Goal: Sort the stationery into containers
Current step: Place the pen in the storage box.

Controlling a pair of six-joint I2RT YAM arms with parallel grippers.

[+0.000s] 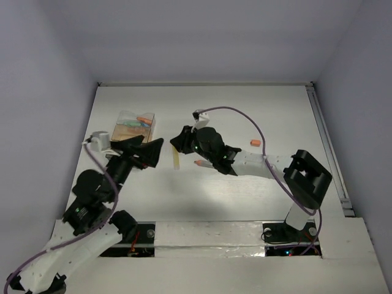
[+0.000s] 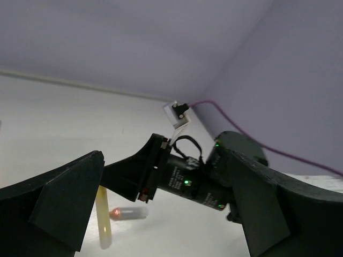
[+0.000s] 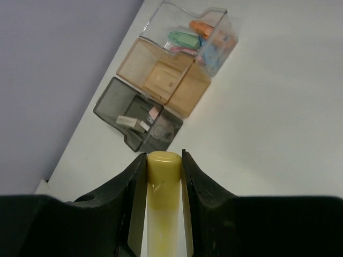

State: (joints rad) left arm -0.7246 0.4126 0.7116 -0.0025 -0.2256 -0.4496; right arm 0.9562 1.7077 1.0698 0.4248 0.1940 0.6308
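Observation:
My right gripper (image 3: 163, 156) is shut on a yellow highlighter (image 3: 162, 182), its cap end sticking out between the jaws. In the top view the right gripper (image 1: 179, 142) holds the highlighter (image 1: 176, 159) near the table's middle, right of the containers (image 1: 136, 125). These are a clear box (image 3: 214, 32) holding green, orange, blue and pink pieces, a tan box (image 3: 185, 88) and a dark grey tray (image 3: 120, 104). My left gripper (image 1: 150, 148) is open and empty, just left of the right gripper. A clear piece with an orange tip (image 2: 128, 213) lies on the table.
An orange piece (image 1: 255, 143) lies alone at the right of the table. The grey tray holds small white pieces (image 3: 134, 122). A purple cable (image 1: 245, 117) arcs over the right arm. The two grippers are close together.

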